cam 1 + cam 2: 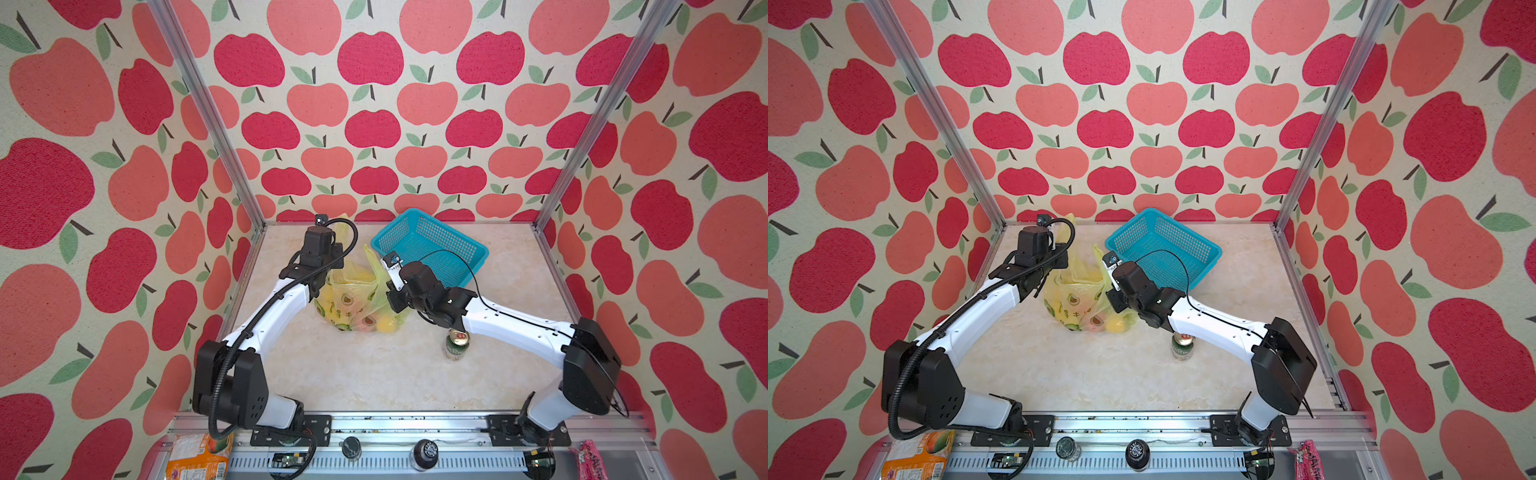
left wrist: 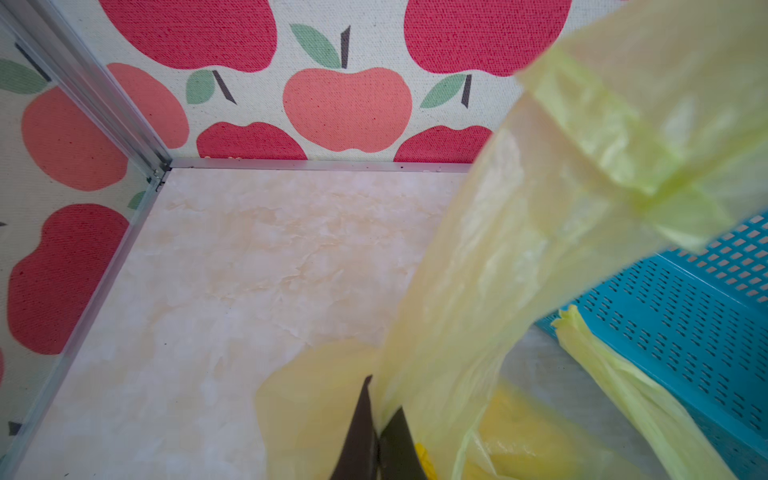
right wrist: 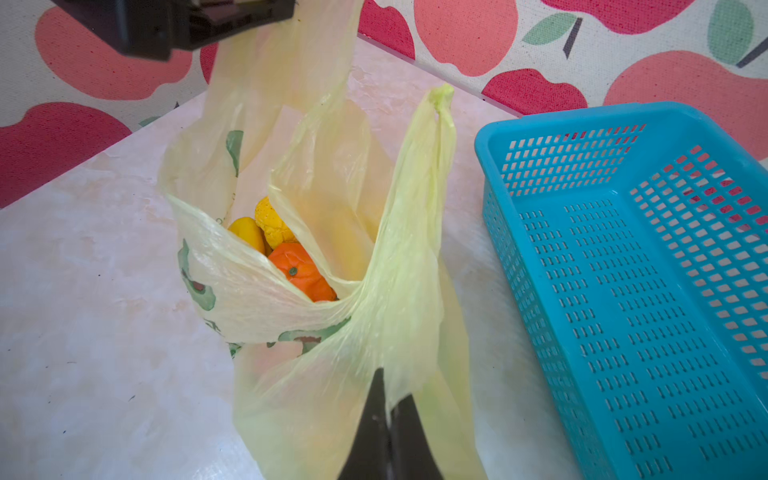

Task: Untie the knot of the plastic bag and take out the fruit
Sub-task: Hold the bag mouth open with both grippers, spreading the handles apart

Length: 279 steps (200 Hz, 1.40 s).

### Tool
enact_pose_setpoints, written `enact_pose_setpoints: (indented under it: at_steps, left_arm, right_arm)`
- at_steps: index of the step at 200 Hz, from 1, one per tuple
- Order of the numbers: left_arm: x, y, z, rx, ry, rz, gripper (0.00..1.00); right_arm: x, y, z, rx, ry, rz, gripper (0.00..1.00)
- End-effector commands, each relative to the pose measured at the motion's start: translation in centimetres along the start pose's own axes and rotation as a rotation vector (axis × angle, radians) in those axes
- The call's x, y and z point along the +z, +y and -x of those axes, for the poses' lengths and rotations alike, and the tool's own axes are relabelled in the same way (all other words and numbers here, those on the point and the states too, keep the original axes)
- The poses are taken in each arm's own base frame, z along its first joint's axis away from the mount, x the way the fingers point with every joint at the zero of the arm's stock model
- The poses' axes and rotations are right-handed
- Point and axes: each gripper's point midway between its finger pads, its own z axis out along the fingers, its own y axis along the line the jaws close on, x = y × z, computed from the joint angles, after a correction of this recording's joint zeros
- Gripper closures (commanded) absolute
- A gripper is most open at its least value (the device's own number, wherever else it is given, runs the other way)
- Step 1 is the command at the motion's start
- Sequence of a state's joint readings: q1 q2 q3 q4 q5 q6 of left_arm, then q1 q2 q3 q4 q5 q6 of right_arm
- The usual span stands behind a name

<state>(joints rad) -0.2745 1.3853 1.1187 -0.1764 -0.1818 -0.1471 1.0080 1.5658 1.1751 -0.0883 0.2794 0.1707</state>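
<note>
— Apple-print walls, pale marble table [image 1: 374,374]. What are your jaws on?
— My left gripper [image 2: 382,401] is pinched tight on one handle of the plastic bag [image 3: 257,299]. My right gripper [image 3: 392,386] clamps the other handle, the two held apart.
— And the fruit [image 3: 303,272]?
— Down inside the bag's open mouth. The bag stands near the teal basket [image 3: 623,291].

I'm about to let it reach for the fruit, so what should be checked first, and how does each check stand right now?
1. Left end effector shut on plastic bag: ok.
2. Right end effector shut on bag: ok.
3. Bag mouth open, handles untied: ok.
4. Fruit visible inside: ok.
5. Basket empty beside bag: ok.
6. A free end effector for the fruit: not ok.
</note>
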Motion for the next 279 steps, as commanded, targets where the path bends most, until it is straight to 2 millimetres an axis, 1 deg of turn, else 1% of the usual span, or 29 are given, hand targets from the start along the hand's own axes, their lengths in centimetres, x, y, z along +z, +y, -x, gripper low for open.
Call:
enact_pose_setpoints:
  at_steps: [1, 19, 37, 54, 70, 80, 82, 90, 93, 106, 126, 130, 143, 153, 167, 180, 200, 217, 222, 235, 250, 253, 265, 279]
  left_arm:
    - [-2.3, 1.0, 1.3, -0.050, -0.073, 0.018, 1.00]
    - [-3.2, 0.4, 1.7, -0.061, -0.112, -0.039, 1.00]
    - [-4.0, -0.1, 2.0, -0.066, -0.133, -0.075, 1.00]
    - [-4.4, -0.3, 2.1, -0.069, -0.143, -0.098, 1.00]
    - [-4.7, -0.5, 2.2, -0.073, -0.153, -0.112, 1.00]
    - [-4.9, -0.4, 2.3, -0.076, -0.157, -0.115, 1.00]
    - [-4.9, -0.4, 2.2, -0.075, -0.155, -0.115, 1.00]
    - [-4.9, -0.4, 2.2, -0.078, -0.156, -0.115, 1.00]
    - [-5.0, -0.3, 2.3, -0.078, -0.158, -0.115, 1.00]
    - [-5.1, -0.3, 2.3, -0.081, -0.160, -0.116, 1.00]
    - [-5.2, -0.2, 2.2, -0.081, -0.161, -0.116, 1.00]
    - [-5.3, -0.1, 2.3, -0.082, -0.163, -0.114, 1.00]
    - [-5.3, -0.1, 2.3, -0.083, -0.164, -0.114, 1.00]
    - [-5.4, -0.1, 2.4, -0.083, -0.166, -0.113, 1.00]
    - [-5.3, 0.0, 2.3, -0.086, -0.165, -0.110, 1.00]
    - [-5.4, 0.2, 2.3, -0.087, -0.167, -0.107, 1.00]
    - [-5.6, 0.4, 2.4, -0.089, -0.172, -0.103, 1.00]
    - [-5.8, 0.5, 2.5, -0.095, -0.180, -0.102, 1.00]
    - [-5.8, 0.6, 2.5, -0.096, -0.182, -0.101, 1.00]
    - [-5.8, 0.7, 2.5, -0.102, -0.183, -0.097, 1.00]
    - [-5.5, 1.0, 2.3, -0.111, -0.175, -0.088, 1.00]
    - [-5.4, 1.1, 2.3, -0.114, -0.172, -0.085, 1.00]
    - [-5.0, 1.7, 2.0, -0.132, -0.151, -0.060, 1.00]
    - [-4.4, 2.7, 1.5, -0.163, -0.120, -0.031, 1.00]
  right_arm:
    - [-2.0, -0.4, 2.2, 0.040, -0.110, -0.028, 0.86]
    - [-2.7, -0.2, 3.0, 0.025, -0.128, -0.027, 0.71]
    - [-3.1, 0.1, 4.2, 0.015, -0.129, -0.021, 0.49]
    - [-2.9, 0.1, 5.3, 0.006, -0.112, -0.034, 0.32]
    - [-1.9, -0.3, 5.9, -0.006, -0.063, -0.083, 0.21]
    - [-1.1, -0.7, 6.2, -0.015, -0.025, -0.122, 0.17]
    - [-0.8, -0.7, 6.0, -0.020, -0.010, -0.128, 0.16]
    - [-0.2, -0.7, 6.4, -0.028, 0.012, -0.144, 0.13]
    - [0.2, -0.7, 6.1, -0.035, 0.031, -0.148, 0.12]
    - [1.4, -0.9, 6.2, -0.045, 0.069, -0.182, 0.08]
    - [3.7, -1.2, 5.7, -0.071, 0.147, -0.232, 0.08]
    - [4.0, -1.6, 5.7, -0.078, 0.154, -0.265, 0.08]
    - [5.4, -2.4, 4.9, -0.106, 0.207, -0.325, 0.08]
    - [6.1, -2.8, 4.9, -0.118, 0.230, -0.356, 0.08]
    - [7.1, -3.1, 4.4, -0.128, 0.264, -0.367, 0.15]
    - [7.7, -3.3, 4.2, -0.129, 0.282, -0.375, 0.23]
    - [8.0, -3.8, 4.2, -0.124, 0.289, -0.394, 0.41]
    - [7.7, -3.9, 4.8, -0.117, 0.272, -0.392, 0.60]
    - [7.6, -3.9, 4.9, -0.115, 0.267, -0.388, 0.68]
    - [7.2, -3.6, 5.7, -0.109, 0.241, -0.366, 0.85]
    - [6.3, -3.2, 6.8, -0.098, 0.203, -0.348, 0.98]
    - [6.1, -3.2, 7.1, -0.097, 0.194, -0.344, 1.00]
    - [5.2, -2.7, 8.4, -0.088, 0.143, -0.316, 1.00]
    - [3.7, -1.5, 10.3, -0.074, 0.059, -0.258, 1.00]
